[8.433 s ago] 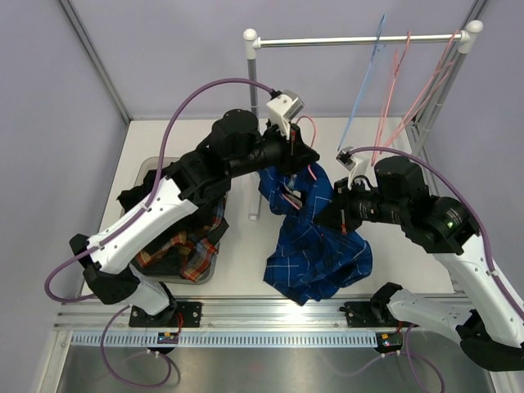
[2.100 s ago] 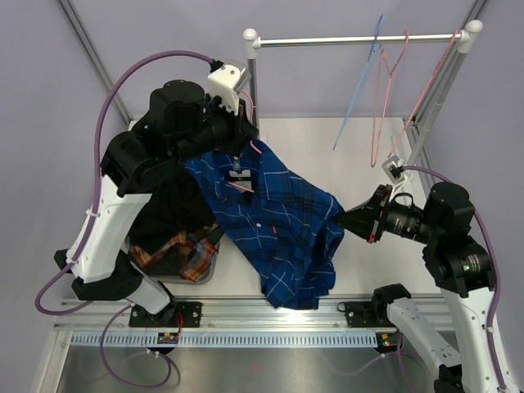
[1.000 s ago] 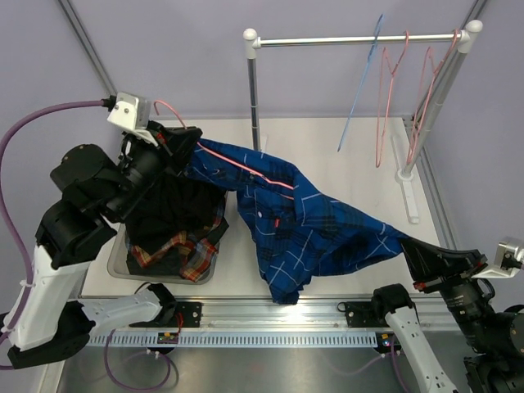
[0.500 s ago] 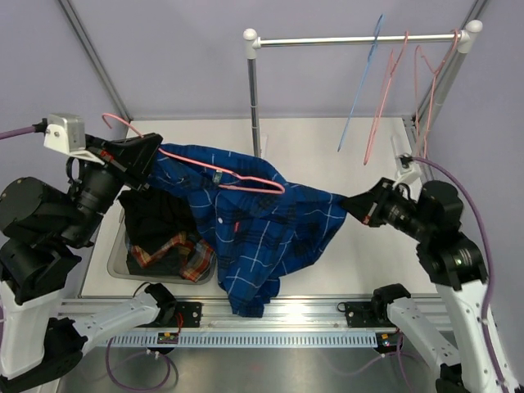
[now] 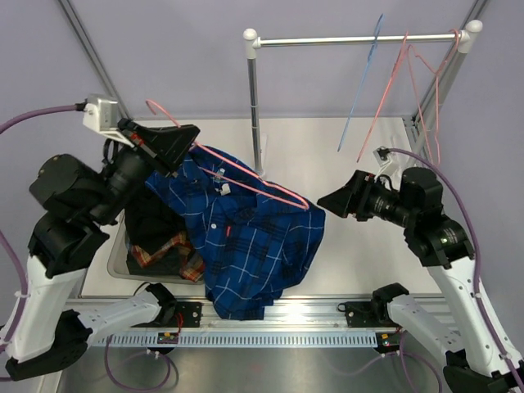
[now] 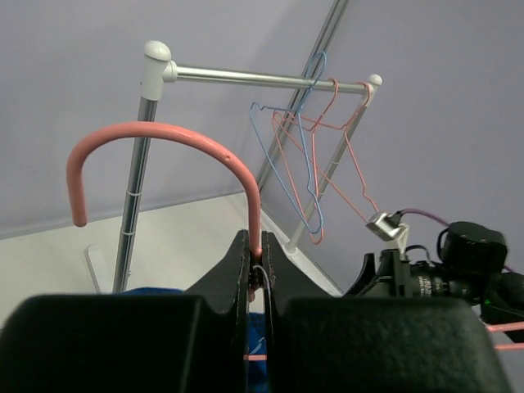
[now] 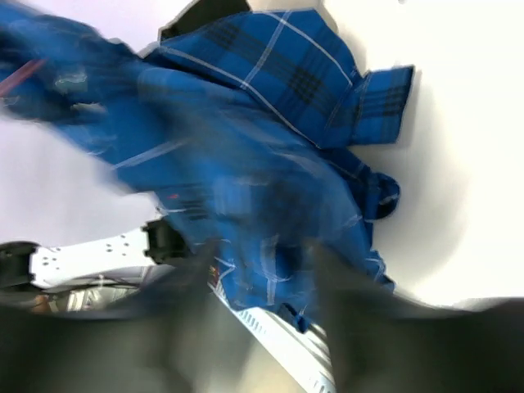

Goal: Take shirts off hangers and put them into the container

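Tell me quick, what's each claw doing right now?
Left claw: closed on the pink hanger, at its neck just below the hook.
Right claw: open, holding nothing.

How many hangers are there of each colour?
Pink hangers: 3 (two on the rail, one held in the jaws of the left gripper)
Blue hanger: 1 (on the rail)
Total: 4

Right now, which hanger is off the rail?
The pink hanger pinched in the left fingers, held over the blue shirt; the other three hang bare on the rail.
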### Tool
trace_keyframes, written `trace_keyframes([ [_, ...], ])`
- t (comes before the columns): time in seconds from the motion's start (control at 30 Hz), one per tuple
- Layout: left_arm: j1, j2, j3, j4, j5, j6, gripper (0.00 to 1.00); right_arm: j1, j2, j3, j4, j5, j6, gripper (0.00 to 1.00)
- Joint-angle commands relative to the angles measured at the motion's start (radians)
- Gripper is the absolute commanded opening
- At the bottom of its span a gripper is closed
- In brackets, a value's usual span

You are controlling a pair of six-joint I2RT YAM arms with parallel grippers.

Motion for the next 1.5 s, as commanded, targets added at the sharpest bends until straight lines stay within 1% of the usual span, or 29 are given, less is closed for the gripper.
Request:
trace_keyframes([
  [0.0,0.007,0.06,0.031,0.011,0.048,0.024,0.0,0.014,-0.06,0.194,-0.041,0.015,-0.1,0.81],
  [0.07,0.007,0.119,0.061,-0.034,0.079,0.044,0.0,0.012,-0.056,0.275,-0.1,-0.012,-0.123,0.85],
  [0.1,0.007,0.142,0.074,-0.084,0.089,0.061,0.0,0.012,-0.032,0.358,-0.117,-0.064,-0.134,0.87],
  [0.17,0.005,0.214,0.099,-0.121,0.154,0.075,0.0,0.012,-0.004,0.429,-0.143,-0.12,-0.159,0.88],
  [0.2,0.005,0.238,0.105,-0.155,0.171,0.081,0.0,0.012,0.033,0.485,-0.151,-0.174,-0.166,0.87],
  [0.27,-0.002,0.298,0.113,-0.178,0.206,0.09,0.0,0.014,0.071,0.532,-0.183,-0.212,-0.192,0.83],
  [0.37,-0.024,0.343,0.12,-0.216,0.162,0.113,0.0,0.034,0.139,0.596,-0.226,-0.216,-0.226,0.79],
  [0.43,-0.027,0.373,0.13,-0.244,0.131,0.126,0.0,0.061,0.173,0.601,-0.242,-0.177,-0.251,0.77],
  [0.5,-0.026,0.404,0.159,-0.271,0.114,0.132,0.0,0.138,0.206,0.593,-0.266,-0.116,-0.263,0.75],
  [0.57,-0.027,0.42,0.182,-0.284,0.106,0.135,0.0,0.21,0.226,0.586,-0.28,0.01,-0.285,0.73],
  [0.6,-0.026,0.426,0.203,-0.293,0.109,0.138,0.0,0.289,0.251,0.584,-0.292,0.109,-0.291,0.73],
  [0.67,-0.027,0.441,0.223,-0.302,0.117,0.139,0.0,0.365,0.272,0.578,-0.311,0.213,-0.309,0.72],
  [0.7,-0.026,0.443,0.231,-0.31,0.12,0.142,0.0,0.427,0.291,0.578,-0.318,0.316,-0.311,0.72],
  [0.73,-0.026,0.443,0.237,-0.31,0.125,0.142,0.0,0.455,0.298,0.573,-0.323,0.36,-0.315,0.72],
  [0.8,-0.026,0.44,0.239,-0.316,0.128,0.146,0.0,0.504,0.318,0.569,-0.335,0.437,-0.32,0.71],
  [0.9,-0.027,0.43,0.237,-0.325,0.123,0.149,0.0,0.532,0.331,0.547,-0.337,0.465,-0.32,0.68],
  [0.97,-0.026,0.421,0.236,-0.328,0.119,0.152,0.0,0.56,0.331,0.527,-0.326,0.475,-0.311,0.49],
  [1.0,-0.026,0.421,0.237,-0.333,0.117,0.153,0.0,0.571,0.326,0.508,-0.323,0.495,-0.305,0.35],
  [1.03,-0.026,0.42,0.239,-0.335,0.106,0.155,0.0,0.583,0.323,0.5,-0.318,0.5,-0.291,0.02],
  [1.07,-0.026,0.415,0.237,-0.335,0.105,0.156,0.0,0.607,0.318,0.491,-0.306,0.533,-0.283,0.0],
  [1.13,-0.027,0.409,0.237,-0.339,0.047,0.153,0.42,0.629,0.303,0.465,-0.276,0.549,-0.271,0.0],
  [1.23,-0.027,0.342,0.187,-0.29,-0.01,0.144,0.98,0.657,0.295,0.455,-0.262,0.595,-0.249,0.0],
  [1.27,-0.032,0.305,0.159,-0.266,-0.035,0.138,0.99,0.664,0.298,0.46,-0.263,0.607,-0.245,0.0],
  [1.3,-0.035,0.206,0.075,-0.228,-0.064,0.136,0.99,0.666,0.3,0.463,-0.266,0.626,-0.243,0.0],
  [1.33,-0.036,0.146,0.024,-0.139,-0.108,0.138,0.99,0.667,0.3,0.469,-0.274,0.638,-0.239,0.0],
  [1.37,-0.036,0.087,-0.023,-0.103,-0.122,0.147,0.99,0.67,0.3,0.48,-0.292,0.659,-0.234,0.0],
  [1.4,-0.038,0.035,-0.089,-0.085,-0.136,0.153,0.99,0.672,0.295,0.486,-0.301,0.716,-0.231,0.0],
  [1.43,-0.036,-0.037,-0.1,-0.08,-0.156,0.158,0.99,0.673,0.291,0.493,-0.318,0.736,-0.226,0.0],
  [1.47,-0.038,-0.059,-0.102,-0.124,-0.165,0.164,0.99,0.673,0.285,0.51,-0.325,0.753,-0.229,0.0],
])
